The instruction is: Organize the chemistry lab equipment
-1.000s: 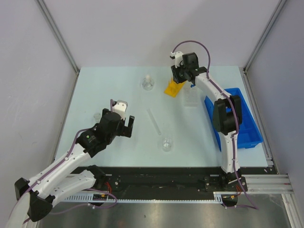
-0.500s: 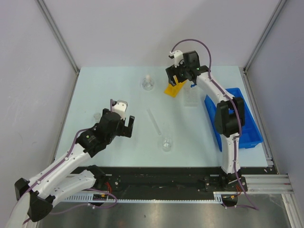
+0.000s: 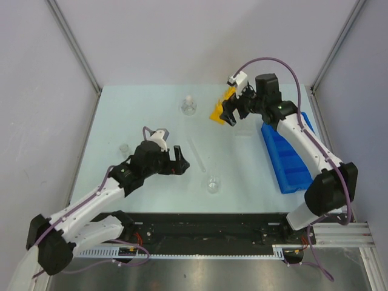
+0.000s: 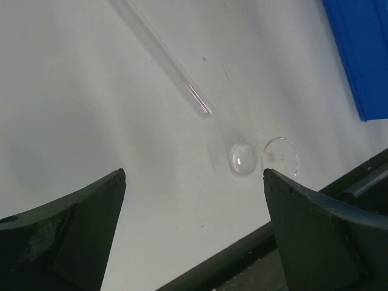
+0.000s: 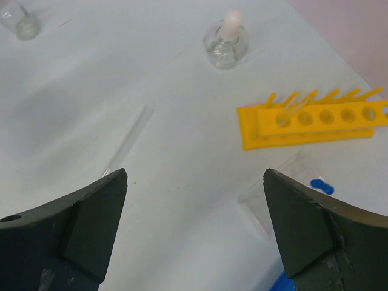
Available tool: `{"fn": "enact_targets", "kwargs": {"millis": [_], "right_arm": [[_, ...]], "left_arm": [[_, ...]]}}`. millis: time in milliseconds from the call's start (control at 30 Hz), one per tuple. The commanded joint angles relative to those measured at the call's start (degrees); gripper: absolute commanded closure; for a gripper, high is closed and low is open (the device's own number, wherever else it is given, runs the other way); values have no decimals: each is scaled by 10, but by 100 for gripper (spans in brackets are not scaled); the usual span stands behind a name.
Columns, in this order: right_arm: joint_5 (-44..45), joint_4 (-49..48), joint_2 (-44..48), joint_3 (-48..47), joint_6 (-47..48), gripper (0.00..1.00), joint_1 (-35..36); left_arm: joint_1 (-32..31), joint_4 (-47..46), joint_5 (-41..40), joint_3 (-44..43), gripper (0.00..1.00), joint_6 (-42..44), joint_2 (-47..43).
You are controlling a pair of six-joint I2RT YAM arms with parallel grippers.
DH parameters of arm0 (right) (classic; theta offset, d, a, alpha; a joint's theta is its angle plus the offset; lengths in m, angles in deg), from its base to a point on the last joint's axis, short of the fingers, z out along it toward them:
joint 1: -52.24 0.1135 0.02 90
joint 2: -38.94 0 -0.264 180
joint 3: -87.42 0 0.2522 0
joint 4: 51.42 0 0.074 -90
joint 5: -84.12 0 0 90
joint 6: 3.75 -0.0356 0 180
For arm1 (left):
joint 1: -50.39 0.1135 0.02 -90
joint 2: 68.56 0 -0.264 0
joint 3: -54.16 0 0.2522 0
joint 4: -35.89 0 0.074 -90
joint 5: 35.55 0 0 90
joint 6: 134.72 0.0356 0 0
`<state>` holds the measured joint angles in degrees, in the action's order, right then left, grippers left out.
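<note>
Both of my jaws were spread wide with nothing in them. My left gripper [image 3: 172, 165] hung over the middle of the table [image 3: 121, 109]. A long clear tube [image 3: 197, 154] lay flat just past it, and the small clear beaker [image 3: 213, 183] sat closer to the front edge, a little way off the tube's end.

My right gripper [image 3: 231, 116] was at the far side, right by the yellow holed tube rack [image 3: 218, 111]. From that wrist I could see a clear tube [image 5: 291, 108] leaning in a hole near one end of the rack. The small clear flask [image 3: 189, 107] with its white stopper stood well off to the rack's left.

The clear tray [image 3: 242, 124] was just beside the rack, and a couple of blue caps [image 5: 321, 185] showed at it, though I couldn't tell if they were inside. The blue compartmented bin [image 3: 291, 160] was over by the table's right edge, partly under my right arm.
</note>
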<state>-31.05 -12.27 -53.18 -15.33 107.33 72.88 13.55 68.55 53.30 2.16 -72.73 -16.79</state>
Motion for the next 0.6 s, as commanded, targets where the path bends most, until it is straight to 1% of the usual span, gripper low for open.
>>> {"fn": "enact_targets", "kwargs": {"millis": [0, 67, 100, 300, 433, 567], "right_arm": [[-64, -52, 67, 82, -11, 0, -2], [-89, -51, 87, 94, -26, 0, -9], [-97, -58, 94, 101, -32, 0, -13], [-140, -96, 121, 142, -77, 1, -52], [-154, -106, 126, 150, -90, 0, -64], [-162, -120, 131, 167, -97, 0, -69]], "left_arm": [[4, -47, 59, -27, 0, -136, 97], [4, -18, 35, -63, 0, -169, 140], [4, -8, 31, -76, 0, -176, 181], [5, 57, 20, -183, 0, -187, 335], [4, 101, 13, -250, 0, -185, 404], [4, 127, 14, -290, 0, -178, 457]]}}
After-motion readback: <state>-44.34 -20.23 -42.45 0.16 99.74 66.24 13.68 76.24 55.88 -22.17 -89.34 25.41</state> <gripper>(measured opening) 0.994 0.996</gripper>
